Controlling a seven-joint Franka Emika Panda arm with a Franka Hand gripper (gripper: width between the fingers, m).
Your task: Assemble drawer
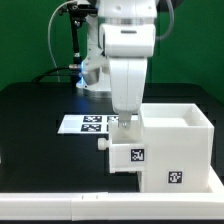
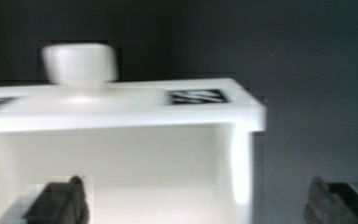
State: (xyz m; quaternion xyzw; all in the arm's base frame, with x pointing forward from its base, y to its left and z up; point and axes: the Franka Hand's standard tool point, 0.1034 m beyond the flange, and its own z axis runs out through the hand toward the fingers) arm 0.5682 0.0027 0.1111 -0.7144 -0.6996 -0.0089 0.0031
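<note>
The drawer's large white cube shell stands at the exterior view's right, with a tag on its front. A small white tray with a tag and a round knob sticks out of the shell's left face. My gripper hangs just above this tray. In the wrist view the tray takes up the lower left, with its knob and a tag. My gripper is open; one dark finger is over the tray's hollow, the other is outside its wall. A second tray is not in view.
The marker board lies flat on the black table behind the tray. A white rail runs along the table's front edge. The arm's base and cables stand at the back, before a green backdrop.
</note>
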